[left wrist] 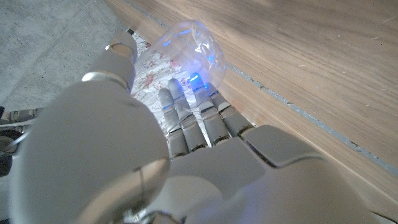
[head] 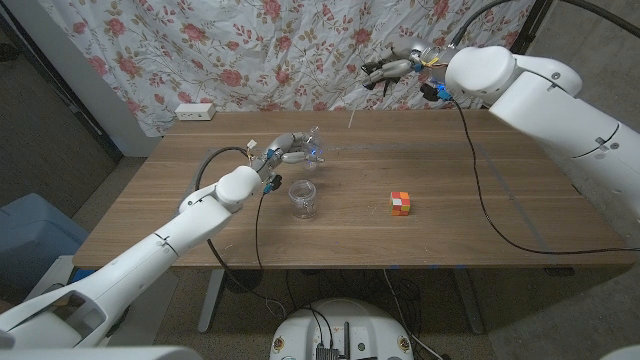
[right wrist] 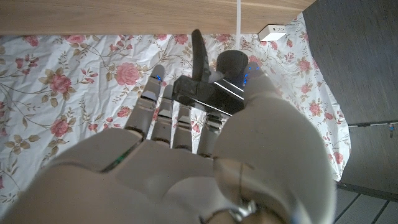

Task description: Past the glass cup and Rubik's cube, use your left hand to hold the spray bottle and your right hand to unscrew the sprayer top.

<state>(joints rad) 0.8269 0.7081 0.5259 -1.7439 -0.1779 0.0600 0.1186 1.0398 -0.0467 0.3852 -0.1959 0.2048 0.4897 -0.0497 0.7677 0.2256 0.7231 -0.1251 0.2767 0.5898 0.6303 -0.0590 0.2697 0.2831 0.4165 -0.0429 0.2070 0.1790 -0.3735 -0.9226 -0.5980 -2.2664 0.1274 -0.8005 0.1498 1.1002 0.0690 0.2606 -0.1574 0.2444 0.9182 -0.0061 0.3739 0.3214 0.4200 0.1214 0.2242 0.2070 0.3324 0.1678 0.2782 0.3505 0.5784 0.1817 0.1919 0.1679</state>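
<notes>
Glass cup and Rubik's cube stand apart on the near half of the table. Beyond the cup, left hand grasps the clear spray bottle. Right hand, raised above the table's far edge, grasps the detached black sprayer top.

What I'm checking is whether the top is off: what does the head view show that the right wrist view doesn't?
Head view: the left hand holding the clear spray bottle, with the glass cup and Rubik's cube on the table nearer the robot. Right wrist view: close detail of the black sprayer top and its white tube. Both: the right hand raised, holding the sprayer top; the floral cloth; the power strip.
</notes>
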